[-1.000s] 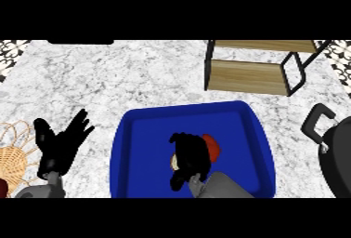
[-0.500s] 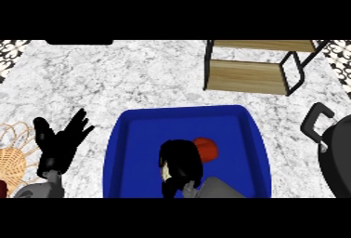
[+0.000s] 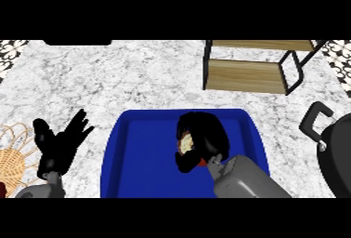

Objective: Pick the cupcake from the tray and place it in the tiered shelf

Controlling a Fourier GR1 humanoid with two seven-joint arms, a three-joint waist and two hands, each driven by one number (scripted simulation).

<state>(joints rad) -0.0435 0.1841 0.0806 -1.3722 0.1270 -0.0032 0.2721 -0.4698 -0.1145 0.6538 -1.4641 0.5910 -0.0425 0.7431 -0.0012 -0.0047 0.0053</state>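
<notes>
Over the middle of the blue tray, my right hand is curled round the cupcake. Only a tan patch of the cupcake and a sliver of a red bell pepper below the palm show; the hand hides the remainder. I cannot tell if the cupcake still touches the tray. The tiered shelf, wooden boards in a black frame, stands at the back right, well beyond the hand. My left hand rests open at the left, fingers up, beside the tray.
A wicker basket lies at the left edge next to my left hand. A black pot with a handle sits at the right edge, close to the tray. The counter is white marble.
My right hand has moved up the tray toward the shelf and closed over the cupcake; the red bell pepper showed beside the hand before. My left hand has stayed put.
</notes>
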